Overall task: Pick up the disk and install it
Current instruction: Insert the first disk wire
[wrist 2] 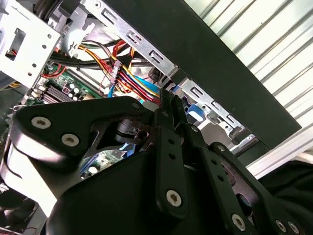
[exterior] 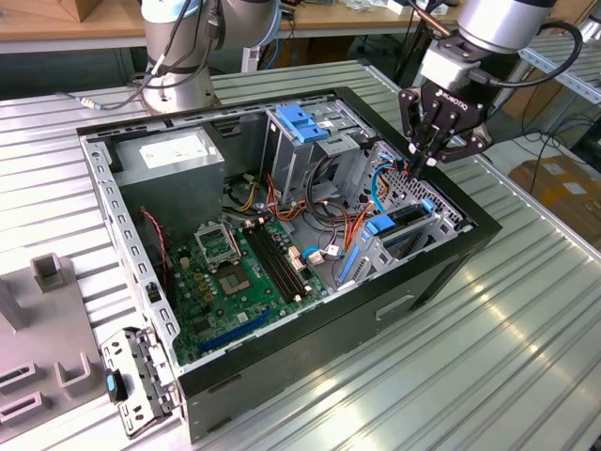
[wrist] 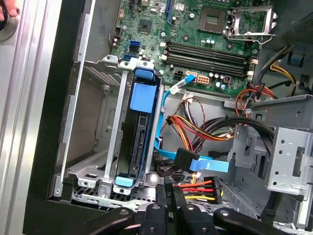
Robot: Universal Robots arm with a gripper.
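Observation:
The disk (wrist: 138, 142), a dark flat drive with bright blue tabs at both ends, sits upright on its edge inside the metal drive cage (wrist: 111, 127) at the side of the open computer case. In the exterior view the disk (exterior: 406, 218) lies in the cage by the case's wall on the exterior view's right. My gripper (exterior: 419, 162) hovers just above that cage, black fingers pointing down and almost together, holding something dark. In both wrist views the fingertips (wrist: 168, 198) (wrist 2: 166, 110) are over the cage's end, a short way from the disk's near blue tab.
Orange, red and blue cables (wrist: 195, 128) run beside the cage. The motherboard (exterior: 235, 272), power supply (exterior: 174, 155) and a light-blue latch (exterior: 300, 122) fill the case. The arm's base (exterior: 178, 75) stands behind it. A person's fingertip (wrist: 7, 10) rests outside the case.

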